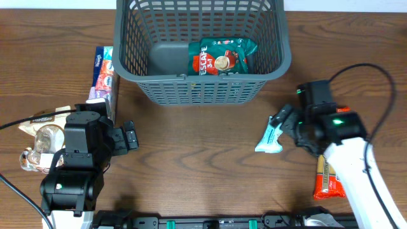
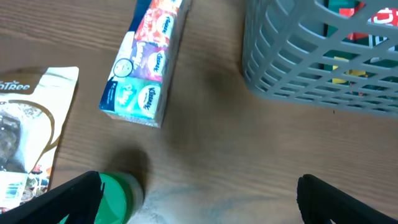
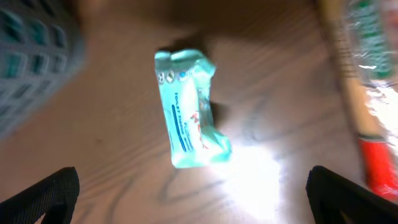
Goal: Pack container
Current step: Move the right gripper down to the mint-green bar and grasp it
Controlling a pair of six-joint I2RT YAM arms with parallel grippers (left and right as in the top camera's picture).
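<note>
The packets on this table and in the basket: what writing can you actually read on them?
"ESCAFE", "3" and "1" beneath: green pack in the container.
Tissue pack: short script name, unclear.
"nTree", start cut off: pouch.
Teal sachet: "TOILET", the rest unclear.
Red pack: too small to read.

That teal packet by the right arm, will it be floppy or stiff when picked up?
Probably soft: the teal packet looks like crinkled film with pinched ends, so it may bend. Likely light, since it looks thin. It lies flat, so rolling seems unlikely.
</note>
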